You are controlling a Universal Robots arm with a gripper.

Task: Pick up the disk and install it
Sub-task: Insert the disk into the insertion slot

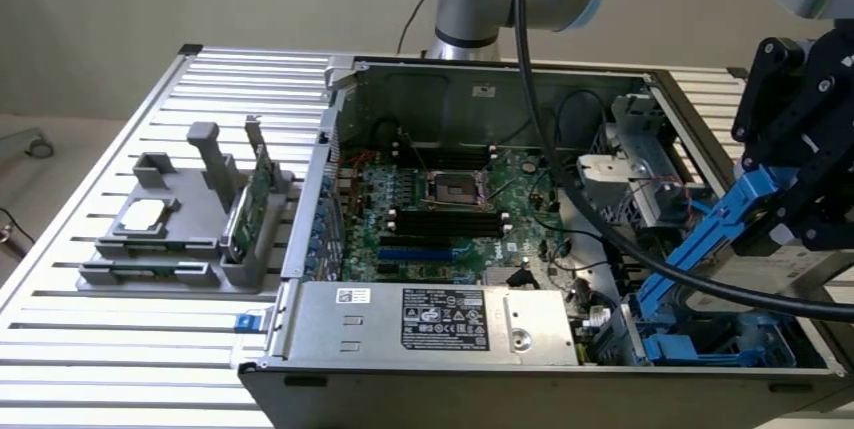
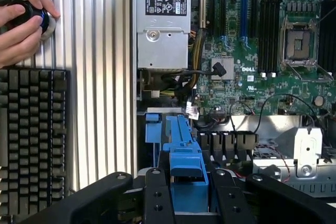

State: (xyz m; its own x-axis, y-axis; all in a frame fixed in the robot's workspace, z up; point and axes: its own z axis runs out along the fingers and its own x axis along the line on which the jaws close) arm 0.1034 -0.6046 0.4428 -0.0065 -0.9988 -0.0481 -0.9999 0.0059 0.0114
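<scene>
Black gripper [image 2: 188, 182] here, with its two fingers [image 2: 157, 198] pinched in on the disk [image 2: 185, 156]. You can see the blue rail squeezed right between them in the wrist view, so it's got a firm hold and isn't spread wide. From the exterior view the disk hangs tilted, blue edge sloping down toward the drive bay [image 1: 721, 354] in the corner of the computer case [image 1: 494, 69] on the exterior view's right. Can't tell if the lower end of the rail is actually touching the bay's blue plastic or just sitting above it.

A thick black cable [image 1: 641, 259] loops down from the arm and crosses in front of that corner. Next to the bay is the power supply [image 1: 441, 319] with its white label, and beyond that the green motherboard [image 1: 441, 209] with the empty CPU socket.

The case sits on a slatted aluminium table [image 1: 134, 349]. Over on the exterior view's left, well apart from the case, is a grey holder [image 1: 174, 249] with a small square silver chip [image 1: 147, 214] lying in it and a thin green circuit card [image 1: 247, 204] standing upright.

The wrist view also catches a dark keyboard [image 2: 31, 140] on the table and a person's hand [image 2: 21, 24] on a round black knob.
</scene>
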